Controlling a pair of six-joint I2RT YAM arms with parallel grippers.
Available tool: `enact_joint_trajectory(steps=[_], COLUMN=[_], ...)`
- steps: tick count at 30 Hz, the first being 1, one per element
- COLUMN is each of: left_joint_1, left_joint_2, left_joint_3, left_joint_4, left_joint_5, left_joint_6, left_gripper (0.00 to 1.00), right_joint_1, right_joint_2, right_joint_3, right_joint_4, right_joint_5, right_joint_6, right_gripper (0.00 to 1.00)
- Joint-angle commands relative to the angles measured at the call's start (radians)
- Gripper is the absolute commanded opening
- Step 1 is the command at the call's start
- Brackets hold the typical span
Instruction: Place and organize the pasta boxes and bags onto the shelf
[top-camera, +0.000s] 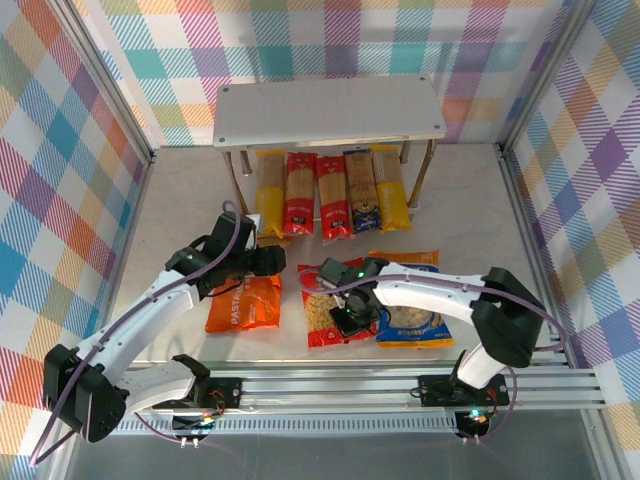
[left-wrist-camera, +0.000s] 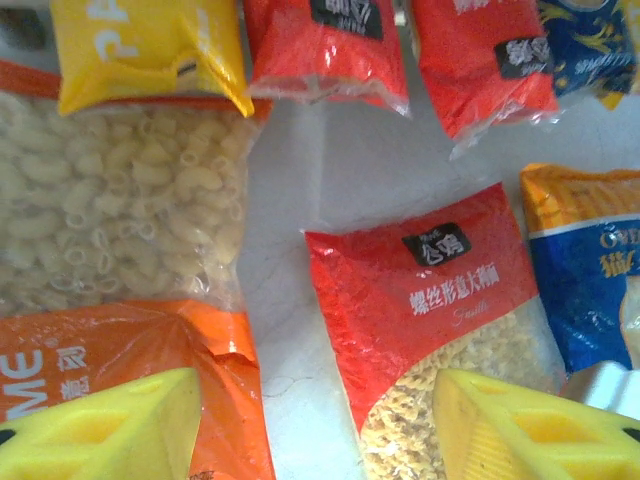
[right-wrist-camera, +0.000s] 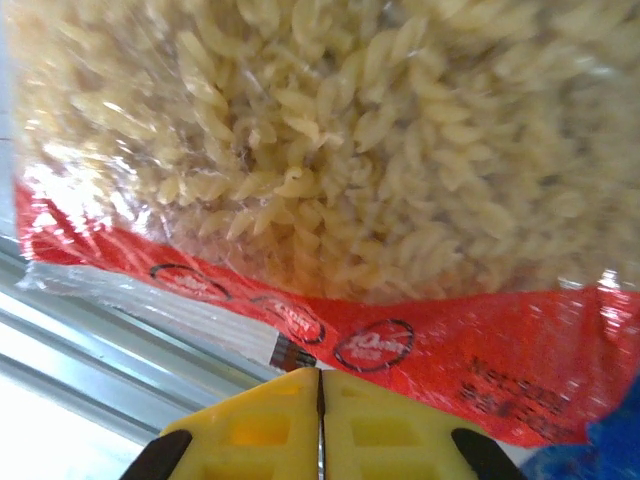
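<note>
Lettering is showing best from the left wrist: the red bag (left-wrist-camera: 420, 290) is carrying a black label with pale Chinese characters, a yellow Chinese line under it and a faint script word that looks like "Fusilli". The orange bag (left-wrist-camera: 120, 240) is showing white letters "ME" below its clear window of elbow macaroni. From above, the orange bag (top-camera: 245, 305) is showing white print that looks like "PASTA", and all three bags are lying in a row in the near half of the tabletop (top-camera: 180, 200), with the red bag (top-camera: 318, 322) in the middle and the blue bag (top-camera: 420, 325) toward the right edge. The shelf (top-camera: 330, 115) is standing at the middle of the far edge, and the five spaghetti packs (top-camera: 333, 195) are lying side by side beneath it, their near ends sticking out. The left hand (left-wrist-camera: 315, 440) is hovering with its yellow fingers apart over the gap between the orange and red bags. The right hand (right-wrist-camera: 320, 430) is pointing at the red bag's (right-wrist-camera: 330, 150) near seam with fingers pressed together; the round stamps on that bag's red band are too small to read.
</note>
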Motion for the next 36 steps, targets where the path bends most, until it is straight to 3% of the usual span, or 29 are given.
enact_joint_trajectory(steps=[1, 16, 24, 31, 36], left_joint_1=[-0.002, 0.015, 0.023, 0.026, 0.028], left_joint_2=[-0.035, -0.051, -0.053, -0.057, -0.059], left_joint_3=[0.043, 0.045, 0.036, 0.028, 0.013], left_joint_4=[-0.046, -0.064, -0.060, -0.052, -0.034], left_joint_5=[-0.039, -0.048, -0.041, -0.037, -0.024], left_joint_6=[0.030, 0.046, 0.048, 0.046, 0.035], left_gripper=[0.63, 0.65, 0.66, 0.66, 0.65], right_joint_1=[0.015, 0.022, -0.004, -0.044, -0.044], right_joint_2=[0.024, 0.227, 0.263, 0.229, 0.110], right_joint_3=[-0.003, 0.103, 0.161, 0.140, 0.113], right_joint_4=[0.031, 0.081, 0.051, 0.057, 0.063], right_joint_5=[-0.024, 0.025, 0.117, 0.126, 0.074], right_joint_6=[0.026, -0.010, -0.029, -0.043, -0.078], right_gripper=[0.09, 0.07, 0.07, 0.08, 0.30])
